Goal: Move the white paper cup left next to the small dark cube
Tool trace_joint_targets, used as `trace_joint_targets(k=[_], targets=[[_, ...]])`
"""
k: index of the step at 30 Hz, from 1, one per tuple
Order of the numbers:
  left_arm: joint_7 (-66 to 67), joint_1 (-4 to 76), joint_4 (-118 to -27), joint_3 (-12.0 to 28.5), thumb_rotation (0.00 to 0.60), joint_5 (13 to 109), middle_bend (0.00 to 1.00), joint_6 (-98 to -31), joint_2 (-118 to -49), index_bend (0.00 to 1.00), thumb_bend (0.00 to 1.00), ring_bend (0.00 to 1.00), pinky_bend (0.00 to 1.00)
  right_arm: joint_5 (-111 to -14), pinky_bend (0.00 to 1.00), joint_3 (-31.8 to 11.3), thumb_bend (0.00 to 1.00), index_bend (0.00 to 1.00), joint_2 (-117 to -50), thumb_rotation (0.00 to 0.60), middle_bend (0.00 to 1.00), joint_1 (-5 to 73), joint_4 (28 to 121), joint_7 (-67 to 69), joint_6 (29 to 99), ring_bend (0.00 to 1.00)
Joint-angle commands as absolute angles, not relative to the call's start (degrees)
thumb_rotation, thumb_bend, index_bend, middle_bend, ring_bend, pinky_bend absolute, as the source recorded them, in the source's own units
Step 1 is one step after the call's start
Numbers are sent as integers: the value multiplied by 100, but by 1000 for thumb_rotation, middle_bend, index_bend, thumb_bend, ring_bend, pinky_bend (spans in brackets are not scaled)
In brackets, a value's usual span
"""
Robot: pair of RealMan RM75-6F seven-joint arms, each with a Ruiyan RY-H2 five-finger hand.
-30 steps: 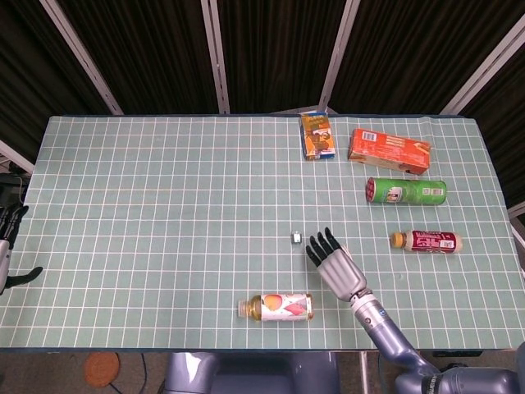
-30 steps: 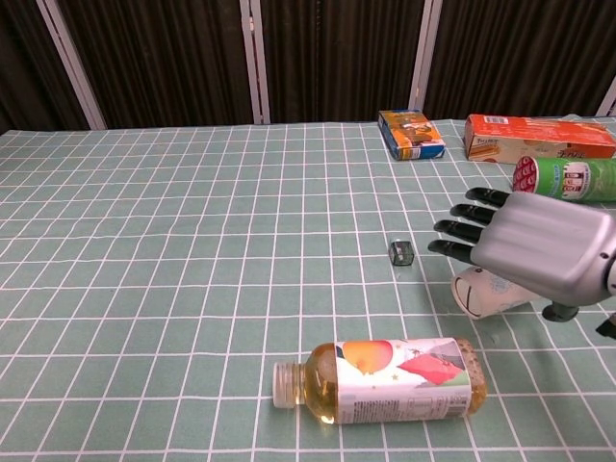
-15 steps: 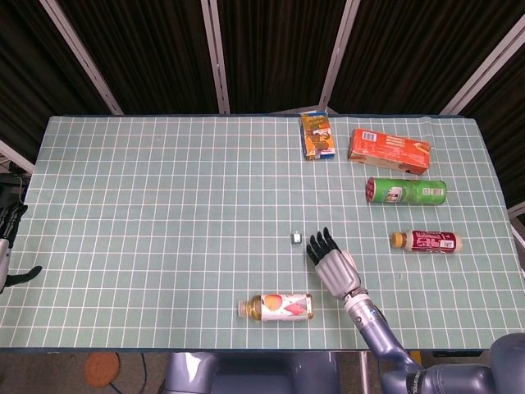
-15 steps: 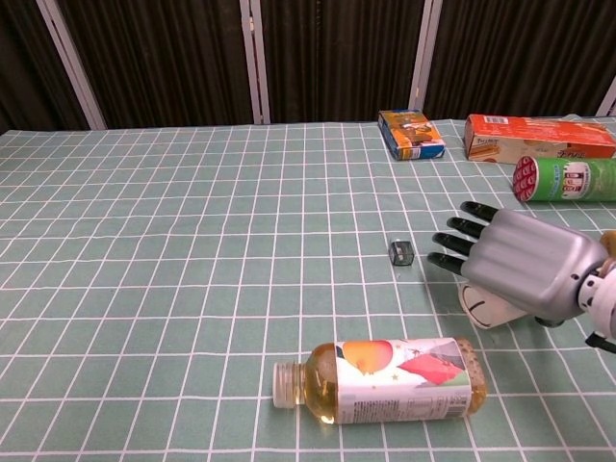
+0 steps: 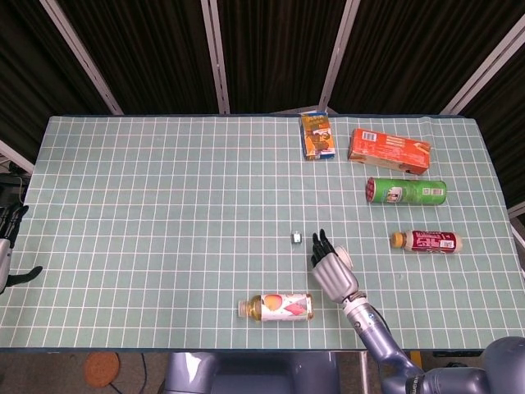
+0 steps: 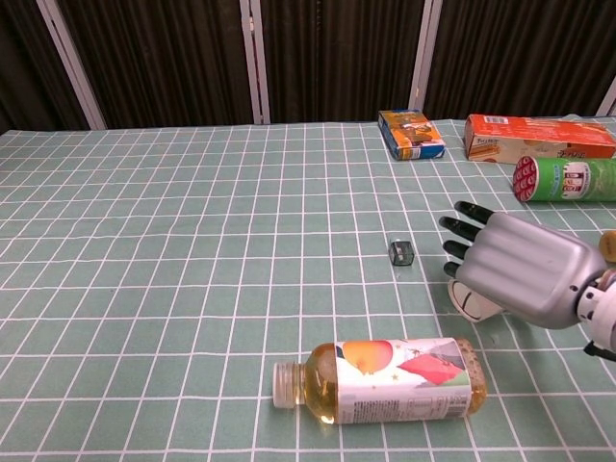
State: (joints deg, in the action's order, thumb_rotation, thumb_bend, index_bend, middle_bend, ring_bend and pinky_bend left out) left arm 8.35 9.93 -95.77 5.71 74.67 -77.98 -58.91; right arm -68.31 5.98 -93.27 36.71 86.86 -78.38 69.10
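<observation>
The small dark cube sits on the green checked cloth near the table's middle. Just to its right the white paper cup lies on its side, mostly hidden under my right hand. That hand lies palm-down over the cup with its dark fingers stretched out and apart, tips a short gap from the cube. Whether the thumb presses the cup is hidden. My left hand hangs off the table's far left edge, fingers apart and holding nothing.
A juice bottle lies on its side near the front edge, below the cube. A green can, a red-labelled bottle, an orange box and a small carton occupy the right and back right.
My right hand has pulled back a little toward the front edge, and its fingertips have drawn slightly away from the cube. The cup has barely shifted. The left hand has not moved.
</observation>
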Motion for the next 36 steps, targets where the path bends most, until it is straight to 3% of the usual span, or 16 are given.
trace_joint_targets(k=[1, 13, 20, 26, 36], targets=[[828, 992, -9574, 573, 600, 7461, 0, -7798, -5889, 0, 59, 0, 0, -7011, 114, 637, 260, 359, -9362, 600, 224, 3649, 8531, -7658, 6923, 51], [767, 998, -9576, 574, 600, 7445, 0, -7763, -5863, 0, 58, 0, 0, -7606, 136, 204, 276, 359, -9167, 600, 282, 3605, 8578, -5902, 6988, 100], [746, 1007, -9596, 565, 600, 7449, 0, -7733, -5853, 0, 59, 0, 0, -6937, 135, -606, 274, 359, -8946, 600, 282, 3600, 9152, -3860, 6554, 100], [723, 1017, -9625, 558, 600, 7444, 0, -7697, -5836, 0, 57, 0, 0, -6773, 134, -1195, 275, 360, -9050, 600, 282, 3684, 8894, -2020, 6175, 91], [728, 1034, -9610, 562, 600, 7384, 0, -7643, -5835, 0, 58, 0, 0, -5951, 113, -1827, 274, 340, -9584, 600, 282, 3880, 8414, -891, 5729, 79]])
